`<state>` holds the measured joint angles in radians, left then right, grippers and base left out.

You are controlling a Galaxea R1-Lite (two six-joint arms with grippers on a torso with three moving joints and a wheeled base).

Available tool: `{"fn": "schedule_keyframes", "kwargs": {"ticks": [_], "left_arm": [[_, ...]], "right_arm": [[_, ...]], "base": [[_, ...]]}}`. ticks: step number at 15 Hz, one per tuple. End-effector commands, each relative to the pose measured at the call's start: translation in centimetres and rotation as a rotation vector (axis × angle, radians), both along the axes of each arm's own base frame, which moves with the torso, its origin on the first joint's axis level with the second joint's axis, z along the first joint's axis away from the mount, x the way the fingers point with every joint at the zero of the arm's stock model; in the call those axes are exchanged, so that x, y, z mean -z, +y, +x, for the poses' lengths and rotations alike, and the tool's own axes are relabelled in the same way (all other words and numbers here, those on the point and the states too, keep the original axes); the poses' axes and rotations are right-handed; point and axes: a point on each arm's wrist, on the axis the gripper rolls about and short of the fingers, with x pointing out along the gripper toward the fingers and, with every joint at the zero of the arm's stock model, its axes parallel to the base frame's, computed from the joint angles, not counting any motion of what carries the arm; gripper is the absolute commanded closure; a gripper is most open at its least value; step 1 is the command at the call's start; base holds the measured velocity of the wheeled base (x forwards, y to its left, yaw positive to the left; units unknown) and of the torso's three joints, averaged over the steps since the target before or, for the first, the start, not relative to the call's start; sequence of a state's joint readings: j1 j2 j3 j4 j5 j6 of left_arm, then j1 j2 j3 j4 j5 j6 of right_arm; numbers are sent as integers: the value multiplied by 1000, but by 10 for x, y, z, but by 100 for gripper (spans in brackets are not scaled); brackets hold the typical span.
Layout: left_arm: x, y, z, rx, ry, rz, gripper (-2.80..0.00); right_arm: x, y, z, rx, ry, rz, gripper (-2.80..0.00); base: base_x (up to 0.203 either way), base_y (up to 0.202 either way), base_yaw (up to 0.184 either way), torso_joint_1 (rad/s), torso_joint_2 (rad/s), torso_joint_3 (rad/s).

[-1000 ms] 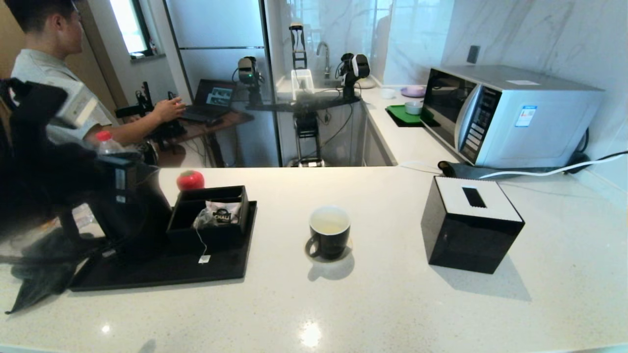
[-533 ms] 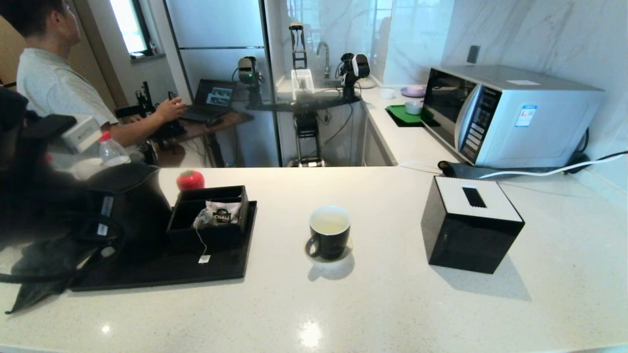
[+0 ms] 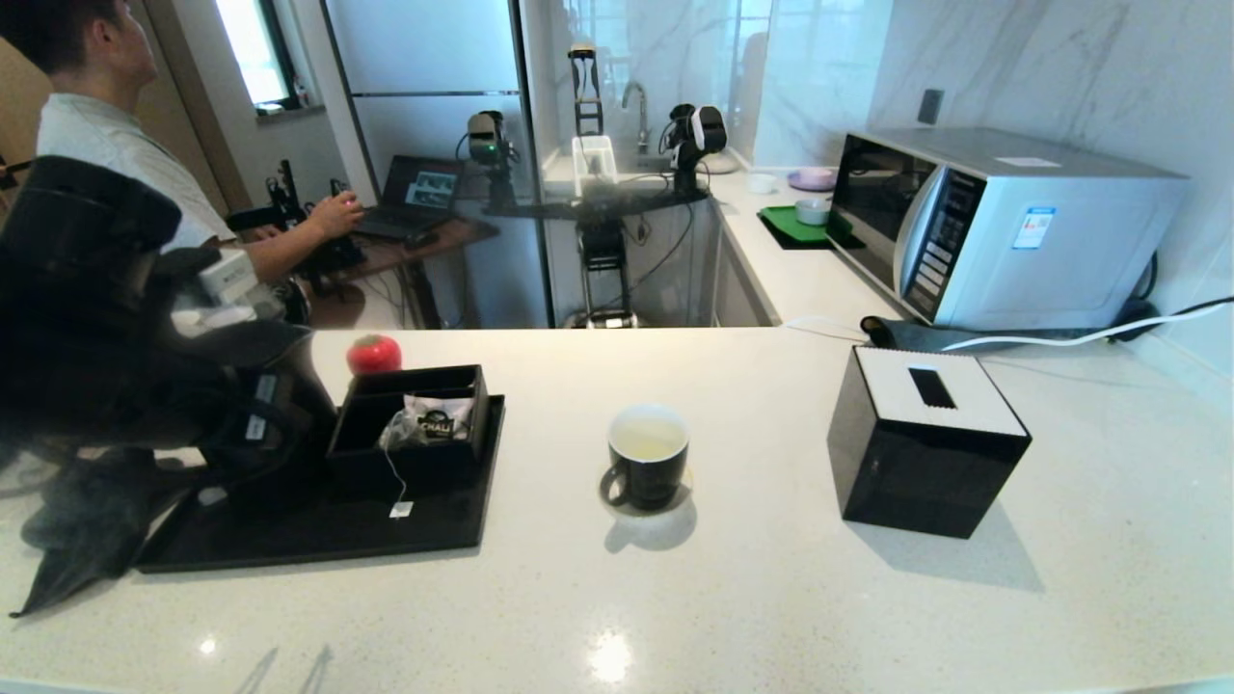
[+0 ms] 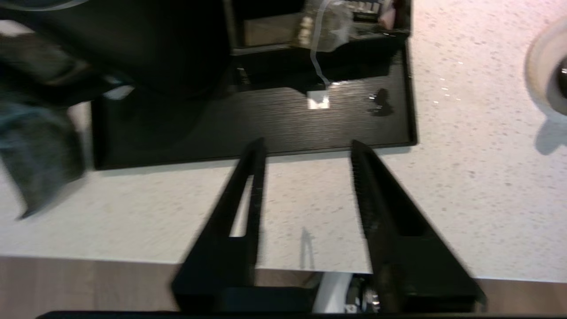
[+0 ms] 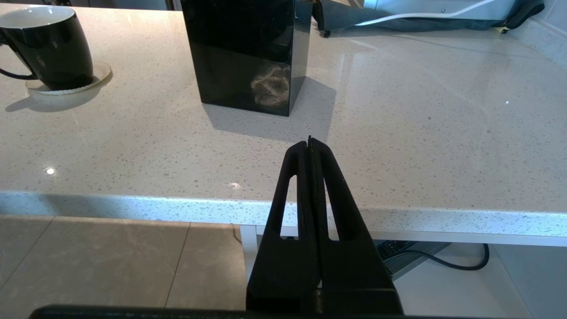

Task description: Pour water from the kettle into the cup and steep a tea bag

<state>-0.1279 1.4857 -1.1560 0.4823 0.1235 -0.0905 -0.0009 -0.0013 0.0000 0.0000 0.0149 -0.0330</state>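
Observation:
The black kettle (image 3: 280, 405) stands on the black tray (image 3: 318, 535) at the left, partly hidden behind my left arm (image 3: 87, 318). My left gripper (image 4: 308, 144) is open and holds nothing; it hangs over the counter just before the tray's front edge. The kettle (image 4: 168, 44) is beyond it. The tea bag (image 3: 405, 429) lies in a black box on the tray, and its string runs down to a small tag (image 4: 318, 101). The cup (image 3: 648, 458) holds pale yellowish water (image 3: 648, 441) and stands mid-counter. My right gripper (image 5: 310, 141) is shut, parked by the counter's front edge.
A black tissue box (image 3: 925, 443) stands right of the cup, with a microwave (image 3: 1003, 226) behind it. A dark cloth (image 3: 77, 540) lies left of the tray. A round red thing (image 3: 374, 354) shows behind the box. A person (image 3: 106, 145) sits at the far left.
My left gripper has opened. The arm has come down and swung, and now looks down at the tray's front edge. Kettle, cup and right arm have not moved.

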Motion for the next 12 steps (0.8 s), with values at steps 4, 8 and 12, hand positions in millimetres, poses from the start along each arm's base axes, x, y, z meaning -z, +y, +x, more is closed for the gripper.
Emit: {"fn": "schedule_keyframes", "kwargs": {"ticks": [4, 8, 12], "left_arm": [[37, -8, 54, 15, 139, -20, -280], [54, -10, 87, 8, 176, -18, -280], [69, -13, 109, 7, 174, -19, -280]], "right_arm": [[0, 0, 0, -1, 1, -1, 0], [0, 0, 0, -1, 1, -1, 0], [0, 0, 0, -1, 1, -1, 0]], "base": [[0, 0, 0, 0, 0, 0], [0, 0, 0, 0, 0, 0], [0, 0, 0, 0, 0, 0]]}}
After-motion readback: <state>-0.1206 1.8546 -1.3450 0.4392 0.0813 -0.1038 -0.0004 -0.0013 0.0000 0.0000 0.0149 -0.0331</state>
